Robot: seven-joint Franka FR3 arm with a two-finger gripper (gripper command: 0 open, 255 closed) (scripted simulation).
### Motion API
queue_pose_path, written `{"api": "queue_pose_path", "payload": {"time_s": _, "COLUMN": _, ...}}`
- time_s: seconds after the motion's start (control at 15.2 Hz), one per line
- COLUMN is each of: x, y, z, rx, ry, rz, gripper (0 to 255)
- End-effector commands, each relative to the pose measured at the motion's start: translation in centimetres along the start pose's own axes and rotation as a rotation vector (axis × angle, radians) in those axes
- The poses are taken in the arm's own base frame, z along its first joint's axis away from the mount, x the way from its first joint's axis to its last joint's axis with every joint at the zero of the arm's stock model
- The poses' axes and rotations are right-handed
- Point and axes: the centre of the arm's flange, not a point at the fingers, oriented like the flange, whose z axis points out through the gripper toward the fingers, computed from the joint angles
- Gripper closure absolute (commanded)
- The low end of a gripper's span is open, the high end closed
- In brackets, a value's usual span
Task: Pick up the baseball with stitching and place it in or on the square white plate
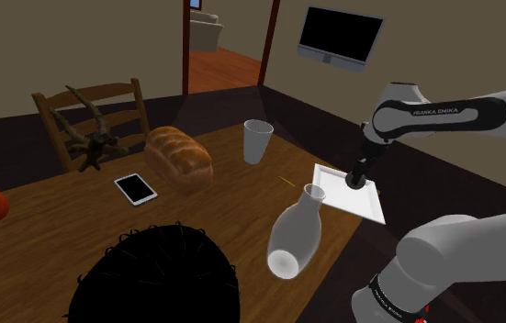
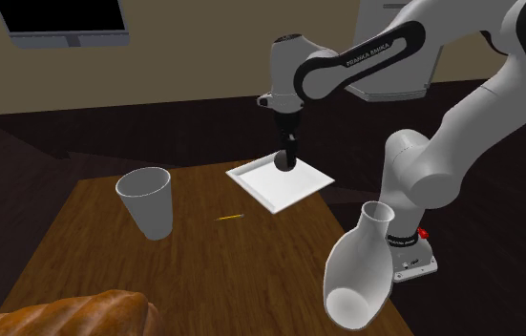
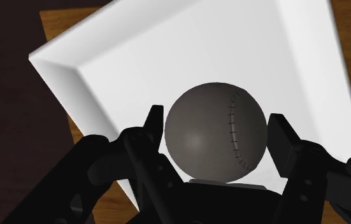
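One grey stitched baseball (image 3: 215, 133), jaws of gripper (image 3: 216, 128) clasping it, over square white plate (image 3: 167, 51)

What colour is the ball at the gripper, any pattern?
The ball is dark grey with one curved line of dark stitches; clearest in the wrist view.

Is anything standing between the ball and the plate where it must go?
Nothing visible does. The tool holds the ball right above the plate, and only bare plate shows under it.
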Motion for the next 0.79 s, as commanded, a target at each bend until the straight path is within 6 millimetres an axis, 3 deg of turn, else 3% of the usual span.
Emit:
{"api": "queue_pose_path", "payload": {"time_s": 0.0, "x": 0.0, "y": 0.1, "z": -1.1, "rx": 0.000, "ry": 0.000, "rz": 0.000, "gripper": 255}}
{"api": "queue_pose_path", "payload": {"time_s": 0.33, "x": -0.2, "y": 0.1, "z": -3.6, "rx": 0.000, "ry": 0.000, "rz": 0.000, "gripper": 255}}
{"api": "queue_pose_path", "payload": {"time_s": 0.4, "x": 0.8, "y": 0.5, "z": -4.2, "rx": 0.000, "ry": 0.000, "rz": 0.000, "gripper": 255}}
{"api": "queue_pose_path", "payload": {"time_s": 0.73, "x": 1.0, "y": 0.5, "z": -1.6, "rx": 0.000, "ry": 0.000, "rz": 0.000, "gripper": 255}}
